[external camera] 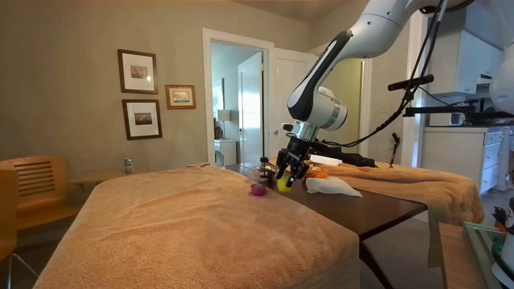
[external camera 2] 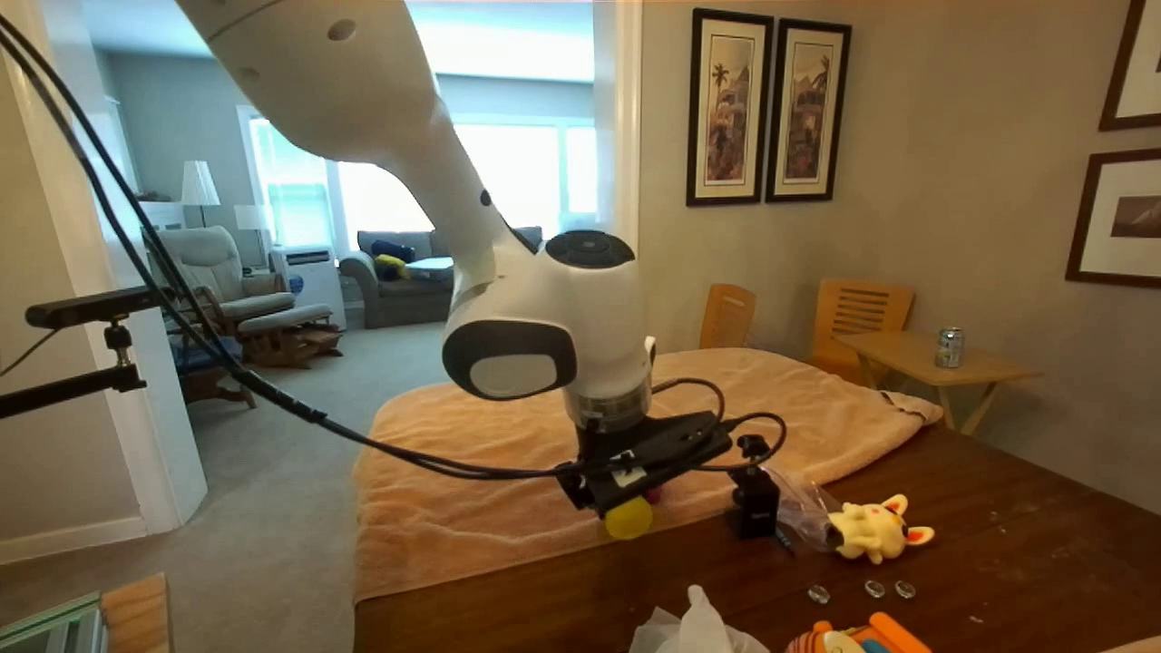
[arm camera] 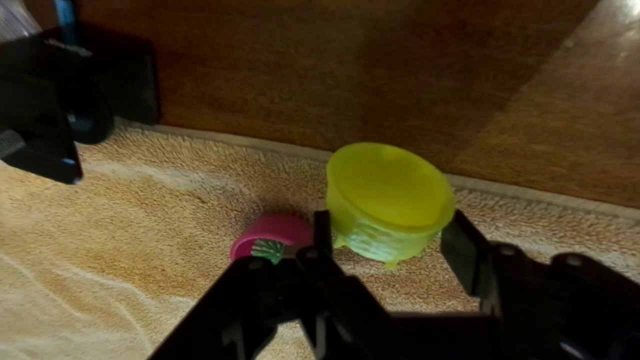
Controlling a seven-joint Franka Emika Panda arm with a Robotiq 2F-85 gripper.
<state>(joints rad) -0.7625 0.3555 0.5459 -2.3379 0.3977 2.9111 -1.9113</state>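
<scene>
Gripper [arm camera: 388, 234] pinches the yellow cup [arm camera: 390, 192] near the pink cup [arm camera: 280, 227]; likely light, squeezable; best held across its sides.

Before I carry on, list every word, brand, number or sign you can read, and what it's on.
No text can be read in these views.
Beverage can: printed, too small to read.
White sticker on the gripper: dark mark, too blurred.
Black clamp-like stand: faint pale marking, too small.
Robot arm: faint marks, too small.
Yellow cup: no lettering visible.
</scene>
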